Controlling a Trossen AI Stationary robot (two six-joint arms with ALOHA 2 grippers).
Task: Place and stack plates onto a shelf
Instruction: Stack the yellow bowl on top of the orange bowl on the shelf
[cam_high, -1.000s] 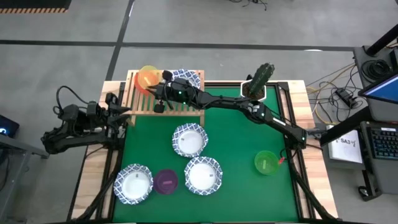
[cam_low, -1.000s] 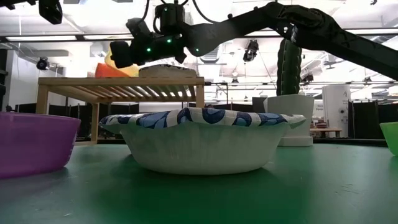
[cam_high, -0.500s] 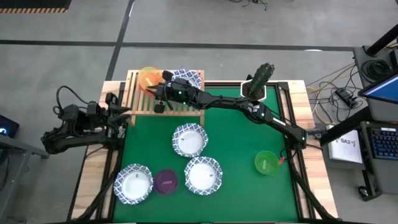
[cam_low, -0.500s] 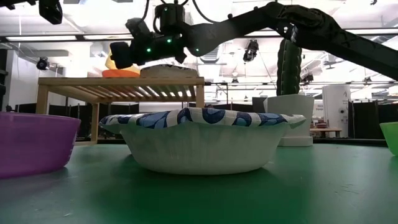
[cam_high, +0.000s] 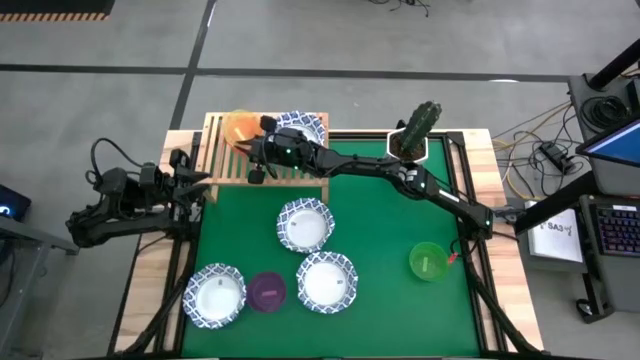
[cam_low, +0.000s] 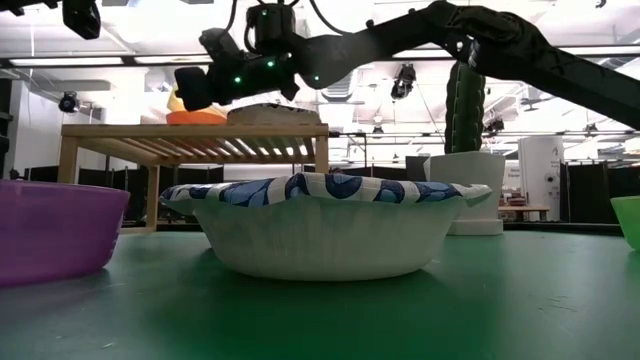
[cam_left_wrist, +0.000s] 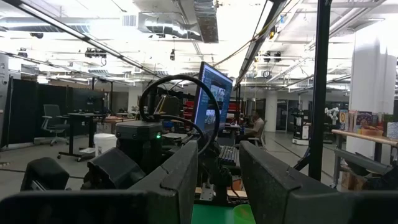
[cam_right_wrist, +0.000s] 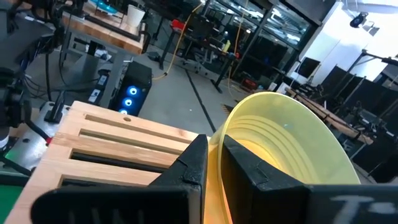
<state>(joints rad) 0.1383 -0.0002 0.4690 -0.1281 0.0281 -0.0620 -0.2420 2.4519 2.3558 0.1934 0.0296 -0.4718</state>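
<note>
Even, bright overhead light on the high view, shadows faint; ceiling strips flare white in the low view, leaving the arm a dark silhouette; the near plate (cam_low: 318, 225) looms soft-edged; glare at two o'clock in the right wrist view.

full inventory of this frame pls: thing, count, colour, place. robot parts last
patterned plates: four, blue-and-white rims; three on the green mat, one on the shelf's right end
yellow dish: one, over the shelf's left end, rim pinched by the right gripper
red dish: one, on the shelf under the yellow dish
purple dish: one, front of mat
green dish: one, right side of mat
shelf: one, light wood, back left
cactus pot: one, white, back right
right gripper: shut on the yellow dish
left gripper: over the table's left edge
</note>
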